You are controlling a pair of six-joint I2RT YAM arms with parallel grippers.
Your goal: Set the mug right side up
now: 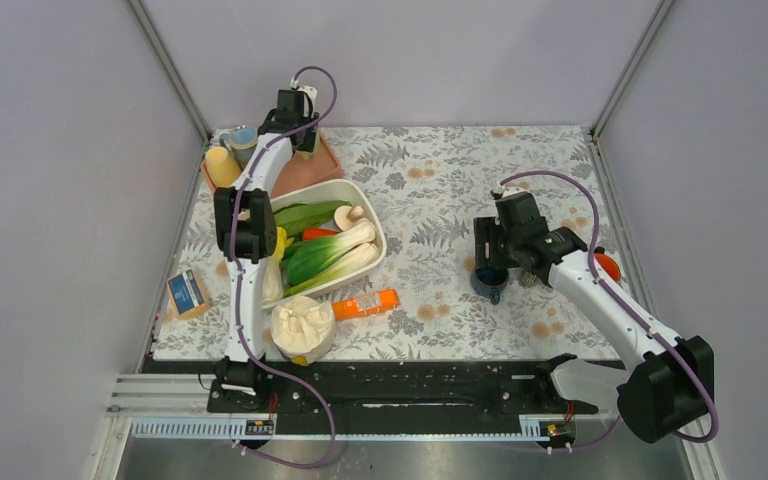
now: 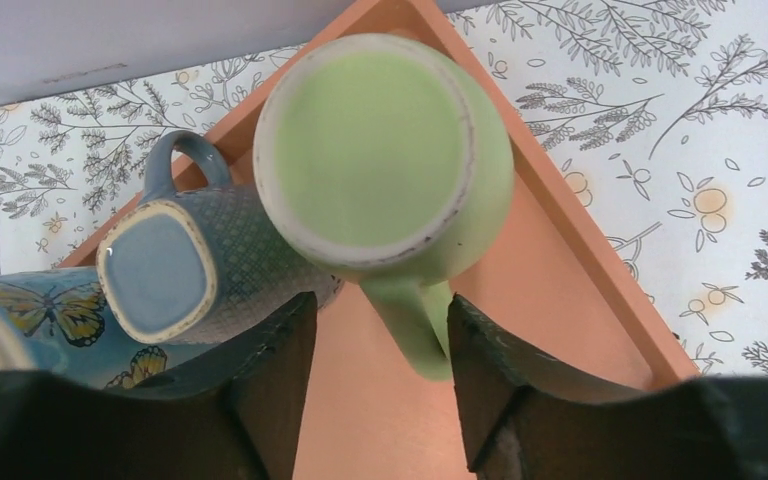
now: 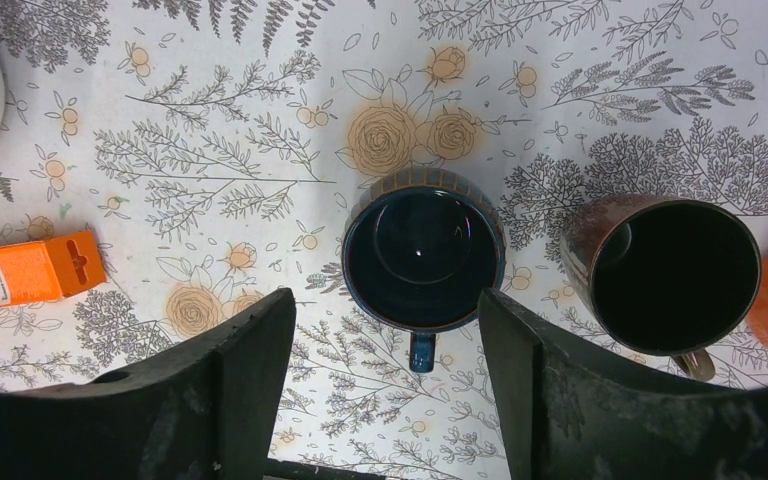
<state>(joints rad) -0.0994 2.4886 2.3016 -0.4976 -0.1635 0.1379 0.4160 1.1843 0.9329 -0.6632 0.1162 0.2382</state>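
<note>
My left end effector (image 2: 380, 305) has its fingers apart on either side of the green mug's handle (image 2: 410, 330). One finger looks to be touching the handle. On the other side a strip of tray shows in the gap, so I do not read this as a clamp.

The green mug (image 2: 370, 150) stands upside down in the corner of the orange tray (image 2: 560, 250), base toward my wrist camera and mouth down. Its long axis is upright, and the handle points back toward the end effector. The mug is pale green with a glazed side and a flat base, ringed by a worn, unglazed edge. Its mouth and inside are hidden, and in the top view the wrist covers it partly.

Just beside it a blue-grey textured mug (image 2: 190, 260) also shows its base. A butterfly-printed mug (image 2: 50, 310) is cut off by the frame edge and by my finger.

My right end effector (image 3: 385, 300) hangs with its fingers apart above a dark blue mug (image 3: 422, 250), which sits mouth up on the desk (image 3: 210, 150). A brown mug (image 3: 670, 275) stands near it.
</note>
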